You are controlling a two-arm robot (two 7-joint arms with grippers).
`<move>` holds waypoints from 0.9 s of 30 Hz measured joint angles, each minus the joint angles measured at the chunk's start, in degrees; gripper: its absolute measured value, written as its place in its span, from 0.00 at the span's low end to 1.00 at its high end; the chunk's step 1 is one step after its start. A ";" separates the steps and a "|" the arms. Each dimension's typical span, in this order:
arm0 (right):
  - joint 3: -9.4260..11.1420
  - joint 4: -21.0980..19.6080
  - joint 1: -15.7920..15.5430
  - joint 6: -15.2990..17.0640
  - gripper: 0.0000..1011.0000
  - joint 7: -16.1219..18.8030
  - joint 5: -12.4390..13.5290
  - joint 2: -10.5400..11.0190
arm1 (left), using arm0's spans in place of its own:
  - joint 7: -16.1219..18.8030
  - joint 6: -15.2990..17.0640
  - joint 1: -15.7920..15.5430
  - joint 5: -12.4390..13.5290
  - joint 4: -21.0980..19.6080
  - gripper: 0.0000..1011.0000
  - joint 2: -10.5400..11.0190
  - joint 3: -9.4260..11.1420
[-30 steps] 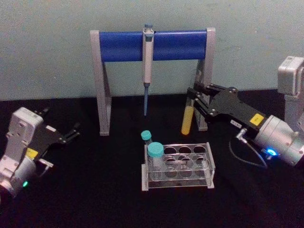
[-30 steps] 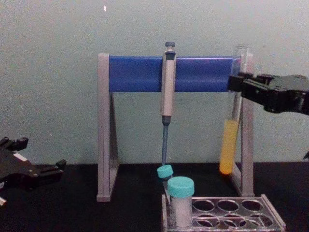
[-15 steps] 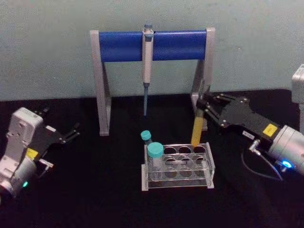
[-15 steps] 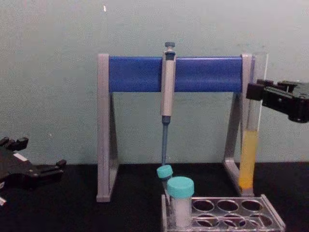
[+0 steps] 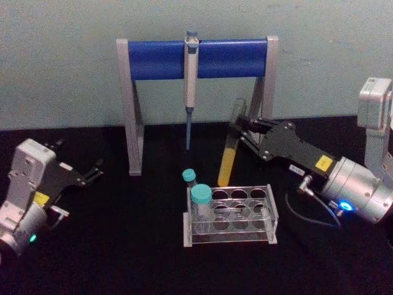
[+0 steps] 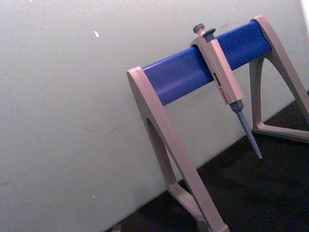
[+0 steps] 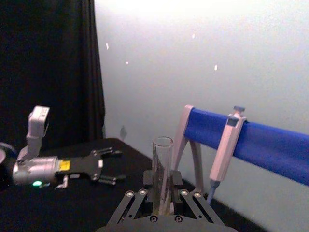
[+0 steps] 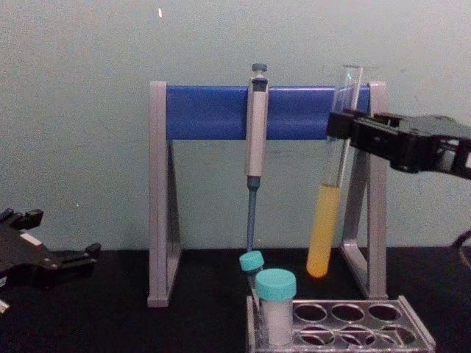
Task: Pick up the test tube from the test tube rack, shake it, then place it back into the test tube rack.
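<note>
The test tube (image 5: 228, 161) is a slim clear tube with yellow-orange liquid in its lower half. It hangs tilted in the air behind and above the test tube rack (image 5: 272, 214), its round bottom swung toward my left. My right gripper (image 5: 240, 125) is shut on its upper part, well above the liquid. From the chest the test tube (image 8: 323, 226) hangs in front of the blue bar, held by the right gripper (image 8: 341, 131), above the rack (image 8: 413, 332). The right wrist view shows the tube (image 7: 161, 166) upright between the fingers (image 7: 144, 189). My left gripper (image 5: 91, 171) rests open at the far left.
A grey-legged stand with a blue bar (image 5: 159, 58) stands behind the rack, with a pipette (image 5: 190, 74) hanging from it. A wide teal-capped tube (image 5: 200, 208) and a slim teal-capped tube (image 5: 189, 182) stand at the rack's left end. The black table is bare around the left gripper (image 8: 62, 237).
The right gripper has swung the test tube left from over the rack's right end, and the tube now tilts. A second ago it was further right. The left arm has not moved.
</note>
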 joint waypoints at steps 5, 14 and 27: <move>-0.14 1.75 1.26 -1.72 0.23 -1.11 -0.94 -1.18 | 0.00 0.00 0.00 0.00 0.00 0.99 0.00 0.00; 0.50 2.83 1.52 -2.33 0.23 -3.71 -3.48 -1.85 | 0.00 0.00 0.00 0.00 0.00 0.99 0.00 0.00; 2.51 0.96 -0.69 -1.45 0.23 -5.84 -6.25 -0.67 | 0.00 0.00 0.00 0.00 0.00 0.99 0.00 0.00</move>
